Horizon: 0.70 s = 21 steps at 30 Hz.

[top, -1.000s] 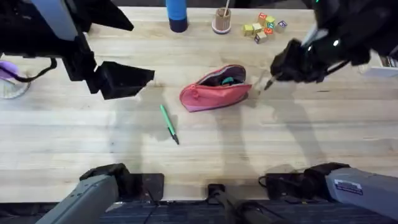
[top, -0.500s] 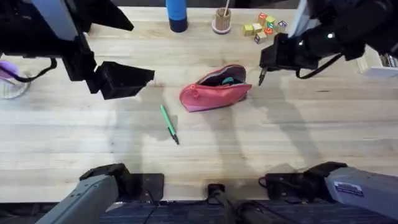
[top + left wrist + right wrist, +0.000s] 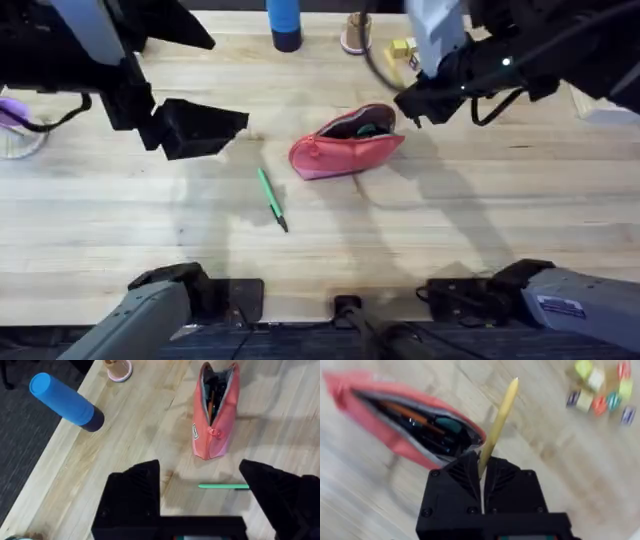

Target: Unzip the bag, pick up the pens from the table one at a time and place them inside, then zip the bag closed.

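Observation:
The pink-red bag (image 3: 347,142) lies unzipped mid-table, with dark items showing inside its mouth (image 3: 427,427). A green pen (image 3: 272,198) lies on the table in front of the bag's left end, also seen beyond my left fingers (image 3: 223,486). My right gripper (image 3: 410,106) hovers just right of the bag's open end, shut on a yellow-orange pen (image 3: 499,420) that sticks out past its fingertips. My left gripper (image 3: 205,128) hangs open to the left of the bag (image 3: 215,410), nothing between its fingers.
A blue bottle (image 3: 284,25), a small wooden cup (image 3: 356,35) and coloured blocks (image 3: 403,48) stand along the table's far edge. A purple object (image 3: 15,120) sits at the far left, and a white box (image 3: 612,105) at the far right.
My right gripper has carried the yellow-orange pen leftward, from right of the bag to its open end. The left arm, bag and green pen have not moved.

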Each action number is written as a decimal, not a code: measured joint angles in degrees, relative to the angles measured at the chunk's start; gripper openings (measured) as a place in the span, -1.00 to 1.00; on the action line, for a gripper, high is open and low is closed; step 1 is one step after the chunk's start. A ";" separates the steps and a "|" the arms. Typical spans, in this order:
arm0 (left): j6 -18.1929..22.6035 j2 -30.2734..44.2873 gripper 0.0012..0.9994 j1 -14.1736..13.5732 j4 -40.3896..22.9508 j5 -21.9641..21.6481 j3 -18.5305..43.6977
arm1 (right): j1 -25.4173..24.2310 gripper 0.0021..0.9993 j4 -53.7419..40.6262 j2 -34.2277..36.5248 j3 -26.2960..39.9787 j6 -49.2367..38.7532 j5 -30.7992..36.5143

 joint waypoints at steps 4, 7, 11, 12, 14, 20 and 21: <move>0.02 0.02 0.99 0.00 0.00 0.00 0.00 | 1.54 -0.94 0.00 0.00 0.00 -12.84 0.02; 0.02 0.00 0.99 0.00 0.00 0.00 0.00 | 2.83 -0.94 -0.02 0.00 0.00 -21.30 0.04; 0.02 0.00 0.99 0.00 0.00 0.00 0.00 | 4.18 -0.94 -0.50 0.00 0.00 -31.35 0.04; 0.02 0.00 0.99 0.00 0.00 0.00 0.00 | 4.50 -0.94 -0.52 0.00 0.00 -33.96 0.04; 0.02 0.00 0.99 0.00 0.00 0.00 0.00 | 5.06 -0.94 -0.52 0.00 0.00 -38.54 0.07; 0.02 0.00 0.99 0.00 -0.02 0.00 0.00 | 7.07 -0.94 -0.55 0.07 0.00 -51.37 0.24; 0.02 0.00 0.99 0.00 -0.01 0.00 0.00 | 7.32 -0.94 -0.71 0.19 0.00 -53.03 0.24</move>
